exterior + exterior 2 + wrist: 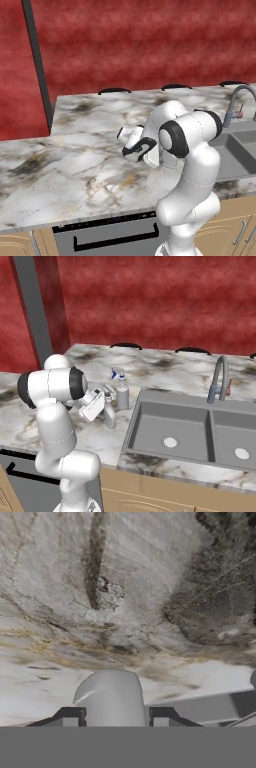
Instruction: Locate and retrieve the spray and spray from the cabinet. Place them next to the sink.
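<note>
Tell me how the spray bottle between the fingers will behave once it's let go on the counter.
The bottle in the pincer looks tall and narrow, so probably tippy. Smooth plastic, likely slippery and light. The other bottle stands close; a topple might hit it.

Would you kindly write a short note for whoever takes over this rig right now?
Pincer: shut on the trigger spray bottle; the hand view shows its pale-grey body between the finger tips, low over the marble counter.
Things: the right base view shows that bottle upright beside the sink, at its left rim. The blue-tipped spray bottle stands just behind it, also by the sink's left edge, apart from the pincer.
Done: both bottles are at the sink.
Left: probably just open the pincer and withdraw; I cannot tell whether the held bottle already touches the counter.
</note>
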Robot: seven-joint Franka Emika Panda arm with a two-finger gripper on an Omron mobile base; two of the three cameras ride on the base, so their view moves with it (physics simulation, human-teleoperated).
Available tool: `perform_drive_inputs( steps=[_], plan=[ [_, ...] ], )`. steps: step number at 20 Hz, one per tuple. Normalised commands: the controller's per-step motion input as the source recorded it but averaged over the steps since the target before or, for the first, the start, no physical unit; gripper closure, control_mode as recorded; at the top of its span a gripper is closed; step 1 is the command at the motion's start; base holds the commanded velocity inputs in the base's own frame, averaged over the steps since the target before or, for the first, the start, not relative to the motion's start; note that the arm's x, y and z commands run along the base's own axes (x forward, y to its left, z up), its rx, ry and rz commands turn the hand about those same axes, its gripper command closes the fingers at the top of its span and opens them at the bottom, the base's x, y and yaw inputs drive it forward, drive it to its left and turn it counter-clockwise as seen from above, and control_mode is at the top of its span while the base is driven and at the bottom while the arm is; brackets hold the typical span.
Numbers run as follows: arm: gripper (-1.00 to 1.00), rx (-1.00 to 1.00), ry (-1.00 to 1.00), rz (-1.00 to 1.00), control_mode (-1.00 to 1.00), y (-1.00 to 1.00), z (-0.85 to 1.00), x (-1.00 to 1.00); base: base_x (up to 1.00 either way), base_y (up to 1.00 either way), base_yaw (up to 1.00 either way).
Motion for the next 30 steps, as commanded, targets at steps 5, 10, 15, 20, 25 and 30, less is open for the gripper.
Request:
perform_drive_inputs(
  steps=[5,10,15,20,25,30],
  plan=[
    [-1.0,0.0,0.0,0.0,-1.0,0.0,-0.01,0.0,0.0,0.0,0.0],
    [-1.0,0.0,0.0,0.0,-1.0,0.0,0.0,0.0,0.0,0.0,0.0],
    [-1.0,0.0,0.0,0.0,-1.0,0.04,0.0,0.0,0.0,0.0,0.0],
    [-1.0,0.0,0.01,-0.03,-1.0,0.29,0.05,-0.15,0.0,0.0,0.0],
    [-1.0,0.0,0.0,-0.02,-1.0,0.34,0.21,-0.12,0.0,0.0,0.0],
    [-1.0,0.08,0.0,-0.01,-1.0,0.14,0.37,-0.37,0.0,0.0,0.0]
  ],
)
